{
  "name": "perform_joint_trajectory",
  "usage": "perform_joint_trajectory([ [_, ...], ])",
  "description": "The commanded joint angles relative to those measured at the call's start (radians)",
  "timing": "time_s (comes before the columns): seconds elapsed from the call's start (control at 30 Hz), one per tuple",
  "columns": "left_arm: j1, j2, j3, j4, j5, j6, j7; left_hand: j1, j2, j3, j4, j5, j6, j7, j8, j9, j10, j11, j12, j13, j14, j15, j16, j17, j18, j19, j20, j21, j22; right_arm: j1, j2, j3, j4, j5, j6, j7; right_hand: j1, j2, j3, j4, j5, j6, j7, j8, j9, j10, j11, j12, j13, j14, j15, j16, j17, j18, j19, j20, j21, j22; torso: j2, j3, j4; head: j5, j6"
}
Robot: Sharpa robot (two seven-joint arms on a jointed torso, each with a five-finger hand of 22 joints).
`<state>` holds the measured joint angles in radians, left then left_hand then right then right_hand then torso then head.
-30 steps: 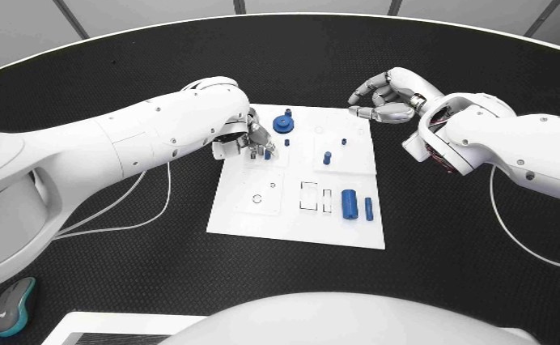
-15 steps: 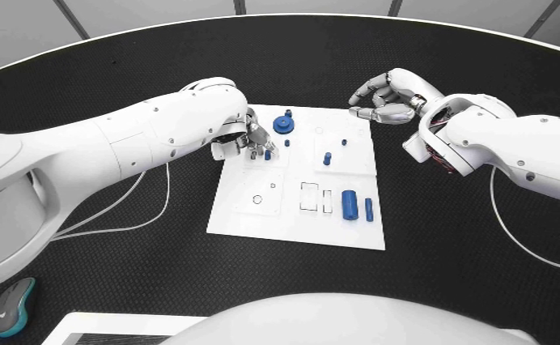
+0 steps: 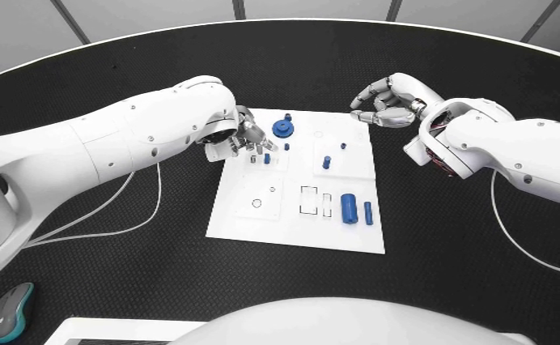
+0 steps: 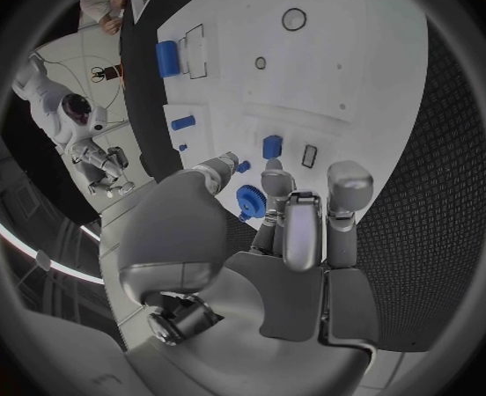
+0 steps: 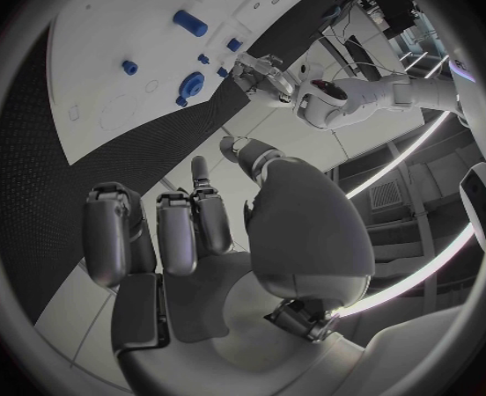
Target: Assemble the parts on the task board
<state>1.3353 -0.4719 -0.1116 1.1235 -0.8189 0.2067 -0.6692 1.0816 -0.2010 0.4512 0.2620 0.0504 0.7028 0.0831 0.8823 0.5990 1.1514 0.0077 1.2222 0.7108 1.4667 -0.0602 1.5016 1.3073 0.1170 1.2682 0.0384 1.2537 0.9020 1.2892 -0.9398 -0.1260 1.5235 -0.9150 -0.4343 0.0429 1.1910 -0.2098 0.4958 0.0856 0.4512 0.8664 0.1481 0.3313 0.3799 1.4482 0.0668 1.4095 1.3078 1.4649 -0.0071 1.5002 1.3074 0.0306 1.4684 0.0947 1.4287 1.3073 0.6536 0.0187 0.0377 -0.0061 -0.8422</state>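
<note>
— What does the wrist camera add? 
— It shows the left hand [image 4: 292, 238] empty, fingers slightly spread above a small blue part [image 4: 273, 146] standing in the task board [image 4: 353, 79]; from the head view the fingers hide that gap.
— Any change? 
— The left hand has lifted off that part [image 3: 266, 159].
— And the right hand [image 3: 391, 100]? 
— Curled loosely, empty, above the desk [image 3: 467, 232] past the board's corner. The blue gear [image 3: 282, 126] sits on the board.

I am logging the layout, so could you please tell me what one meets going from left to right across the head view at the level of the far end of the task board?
Left hand → blue gear → bare far corner of the task board → right hand.
</note>
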Motion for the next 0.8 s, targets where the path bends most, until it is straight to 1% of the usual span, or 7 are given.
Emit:
perform_joint_trajectory([
  [0.03,0.016,-0.024,0.015,0.008,0.021,-0.004,0.009,0.036,0.005,0.004,-0.007,0.001,-0.019,0.011,-0.019,-0.017,-0.032,0.01,-0.022,-0.041,0.062,0.012,-0.009,0.127,0.015,-0.016,0.005,-0.017,-0.026,-0.002,0.0,0.0,-0.007,0.0,-0.001,0.001,-0.006,-0.005,0.006,0.0,0.003,-0.008,0.001,0.006,-0.001,-0.002,-0.005,-0.003,0.117,0.073,-0.008,-0.007,0.131,0.011,0.028,-0.007,-0.006,0.122,-0.002,0.0002,0.001,-0.001,0.016],
  [0.23,0.051,-0.047,0.03,-0.007,0.057,-0.015,0.041,0.08,0.008,0.031,-0.016,0.001,-0.043,0.029,-0.046,-0.045,-0.083,0.025,-0.051,-0.103,0.051,0.026,-0.025,0.101,0.025,-0.046,0.019,-0.051,-0.084,-0.005,0.002,0.0,-0.017,0.0,-0.001,0.002,-0.006,-0.005,0.006,0.0,0.003,-0.008,0.001,0.006,-0.001,-0.002,-0.005,-0.003,0.117,0.073,-0.008,-0.007,0.131,0.011,0.028,-0.007,-0.006,0.122,0.0,-0.0002,0.0002,0.004,0.036],
  [0.3,0.058,-0.047,0.032,-0.017,0.065,-0.018,0.047,0.094,0.006,0.047,-0.021,0.0,-0.053,0.038,-0.055,-0.056,-0.132,0.034,-0.081,-0.159,0.036,0.034,-0.043,0.074,0.039,-0.09,0.026,-0.099,-0.163,-0.006,0.002,0.0,-0.019,0.0,-0.001,0.003,-0.006,-0.005,0.006,0.0,0.003,-0.008,0.001,0.006,-0.001,-0.002,-0.005,-0.003,0.117,0.073,-0.008,-0.007,0.131,0.011,0.028,-0.007,-0.006,0.122,0.0,-0.0003,0.0003,0.005,0.04],
  [0.33,0.062,-0.045,0.032,-0.025,0.067,-0.02,0.051,0.099,0.005,0.053,-0.024,0.0,-0.059,0.042,-0.06,-0.062,-0.144,0.037,-0.085,-0.169,0.005,0.037,-0.092,-0.007,0.043,-0.104,0.029,-0.115,-0.188,-0.007,0.003,0.0,-0.019,0.0,-0.001,0.003,-0.006,-0.005,0.006,0.0,0.003,-0.008,0.001,0.006,-0.001,-0.002,-0.005,-0.003,0.117,0.073,-0.008,-0.007,0.131,0.011,0.028,-0.007,-0.006,0.122,0.001,-0.0004,-0.0002,0.007,0.043],
  [0.37,0.064,-0.041,0.033,-0.036,0.067,-0.02,0.054,0.1,0.005,0.054,-0.024,0.0,-0.059,0.042,-0.061,-0.062,-0.144,0.038,-0.085,-0.169,0.005,0.037,-0.091,-0.008,0.043,-0.105,0.029,-0.116,-0.188,-0.008,0.003,0.0,-0.02,0.0,-0.001,0.003,-0.006,-0.005,0.006,0.0,0.003,-0.008,0.001,0.006,-0.001,-0.002,-0.005,-0.003,0.117,0.073,-0.008,-0.007,0.131,0.011,0.028,-0.007,-0.006,0.122,0.002,-0.0005,-0.0008,0.01,0.047],
  [0.6,0.071,0.001,0.035,-0.118,0.022,0.005,0.065,0.094,-0.004,0.051,-0.019,0.0,-0.061,0.046,-0.064,-0.069,-0.148,0.041,-0.083,-0.172,0.007,0.04,-0.09,-0.008,0.044,-0.106,0.033,-0.121,-0.191,-0.009,0.005,0.0,-0.019,0.0,-0.001,0.003,-0.006,-0.005,0.006,0.0,0.004,-0.008,0.001,0.006,-0.001,-0.001,-0.005,-0.002,0.118,0.073,-0.008,-0.006,0.132,0.011,0.028,-0.007,-0.006,0.123,0.007,0.0002,-0.0034,0.019,0.064],
  [0.8,0.071,0.041,0.035,-0.19,-0.037,0.012,0.078,0.074,-0.016,0.031,-0.001,0.0,-0.066,0.05,-0.068,-0.08,-0.153,0.046,-0.077,-0.172,0.008,0.044,-0.089,-0.012,0.044,-0.105,0.037,-0.125,-0.194,-0.01,0.007,0.0,-0.018,0.0,-0.002,0.003,-0.006,-0.005,0.006,0.0,0.004,-0.008,0.001,0.006,-0.001,-0.001,-0.005,-0.002,0.118,0.073,-0.008,-0.006,0.132,0.011,0.028,-0.007,-0.006,0.123,0.008,-0.0002,-0.0031,0.024,0.071],
])
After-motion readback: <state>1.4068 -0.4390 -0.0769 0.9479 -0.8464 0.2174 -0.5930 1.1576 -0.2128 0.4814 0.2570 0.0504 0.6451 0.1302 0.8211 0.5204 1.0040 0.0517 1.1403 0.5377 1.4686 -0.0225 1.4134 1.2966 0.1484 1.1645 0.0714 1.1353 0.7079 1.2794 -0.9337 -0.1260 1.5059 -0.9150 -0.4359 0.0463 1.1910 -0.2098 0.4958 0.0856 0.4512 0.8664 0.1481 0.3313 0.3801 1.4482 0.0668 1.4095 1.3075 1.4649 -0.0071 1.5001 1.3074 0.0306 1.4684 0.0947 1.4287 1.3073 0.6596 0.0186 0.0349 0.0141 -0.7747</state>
